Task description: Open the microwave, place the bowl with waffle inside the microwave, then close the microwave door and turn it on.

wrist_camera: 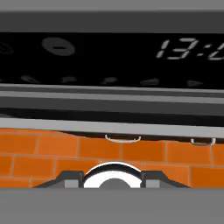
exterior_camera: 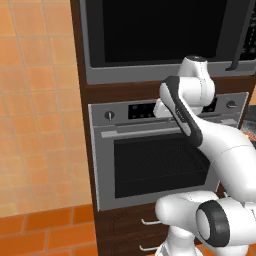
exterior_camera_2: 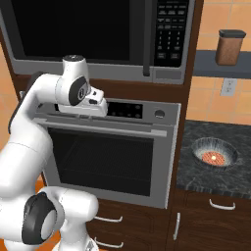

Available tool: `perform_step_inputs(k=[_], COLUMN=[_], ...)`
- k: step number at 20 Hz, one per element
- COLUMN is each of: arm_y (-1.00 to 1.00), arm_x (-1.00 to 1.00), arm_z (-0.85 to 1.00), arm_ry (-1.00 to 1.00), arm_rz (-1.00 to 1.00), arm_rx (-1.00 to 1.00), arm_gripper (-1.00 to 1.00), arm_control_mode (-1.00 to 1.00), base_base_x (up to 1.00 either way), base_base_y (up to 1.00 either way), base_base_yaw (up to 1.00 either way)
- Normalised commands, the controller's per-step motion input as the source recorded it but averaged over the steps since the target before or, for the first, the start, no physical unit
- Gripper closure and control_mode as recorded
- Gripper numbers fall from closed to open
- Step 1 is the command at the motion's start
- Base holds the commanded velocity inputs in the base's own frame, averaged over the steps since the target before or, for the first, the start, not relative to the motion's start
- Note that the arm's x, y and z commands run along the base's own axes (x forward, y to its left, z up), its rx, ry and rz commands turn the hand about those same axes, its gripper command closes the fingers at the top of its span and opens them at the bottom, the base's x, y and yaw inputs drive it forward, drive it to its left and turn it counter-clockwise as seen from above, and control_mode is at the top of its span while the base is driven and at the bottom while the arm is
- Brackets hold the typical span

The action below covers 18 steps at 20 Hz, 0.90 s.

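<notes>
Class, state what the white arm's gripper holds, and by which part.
Nothing is held: the two-finger gripper has only empty air between its tips.

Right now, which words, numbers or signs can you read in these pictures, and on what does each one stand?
"13:" then one digit cut off at the picture's edge: on the oven's display strip, in the hand view.
Button labels on the microwave's button panel: too small and blurred to read.
Marks on the oven's control strip in the base views: too blurred to read.
</notes>
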Motion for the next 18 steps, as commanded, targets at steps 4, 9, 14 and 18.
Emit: perform_step_inputs(k=[4, 9, 14, 18], arm_y=[-0.09, -0.57, -0.31, -0.25], arm_x=[-0.38, -0.53, -0.42, -0.41], arm_z=[0.00, 0.16, 0.27, 0.42], arm_ry=[-0.09, -0.36, -0.35, -0.37], arm_rz=[0.00, 0.00, 0.00, 0.00], arm_rx=[0.00, 0.01, 0.00, 0.00], arm_gripper=[-1.00, -1.00, -1.00, -1.00], arm_control_mode=[-1.00, -1.00, -1.00, -1.00], base_base_x=[0.00, 0.00, 0.00, 0.00], base_base_y=[0.00, 0.00, 0.00, 0.00], base_base_yaw=[0.00, 0.00, 0.00, 0.00])
